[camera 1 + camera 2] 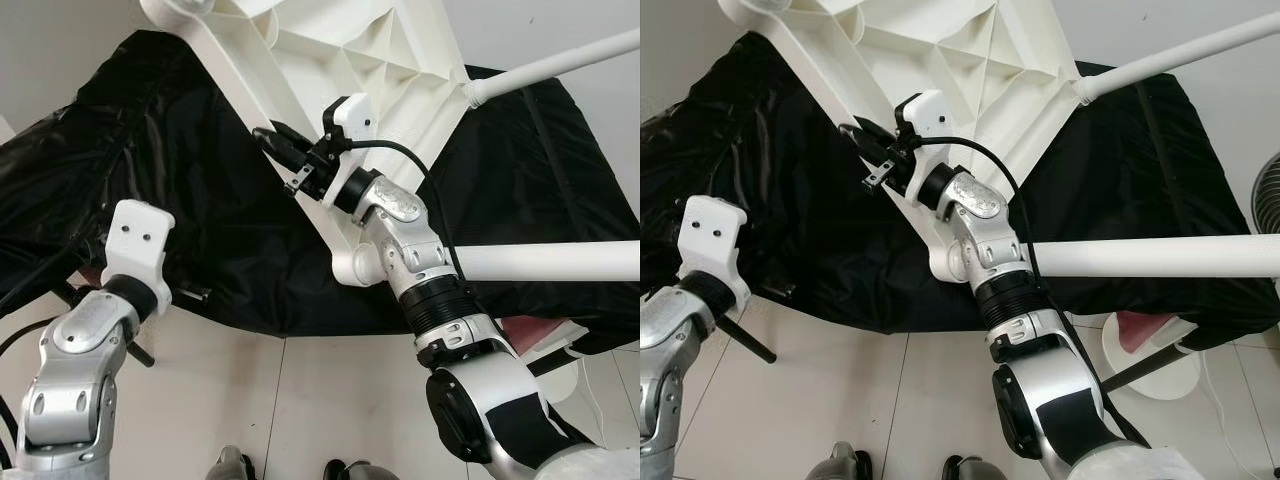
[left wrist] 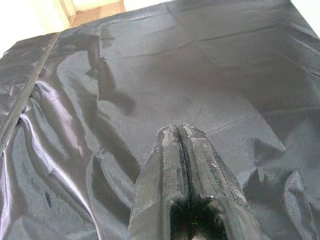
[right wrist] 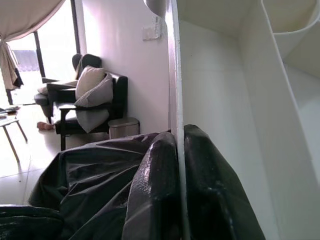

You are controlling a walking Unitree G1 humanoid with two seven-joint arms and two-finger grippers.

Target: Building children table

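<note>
Smooth white plastic table top (image 1: pixel 330 60), glossy crinkled black cloth cover (image 1: pixel 200 230), polished silver metal arms.

Black sheet (image 1: pixel 200 230) spread wide and wrinkled over a low support, hanging down to a pale tiled floor (image 1: pixel 300 400). Beyond the closed left fingers (image 2: pixel 180 165), nothing but the same glossy fabric, creased and folded. On the sheet, a white tabletop (image 1: pixel 330 60) tilted up on its side, ribbed underside facing right, its thin edge wall between the right fingers (image 3: pixel 200 190). Two white legs (image 1: pixel 1160 255) reaching out over the sheet, away from those fingers. On the floor just beside the sheet's edge, a round white base (image 1: pixel 1155 375).
</note>
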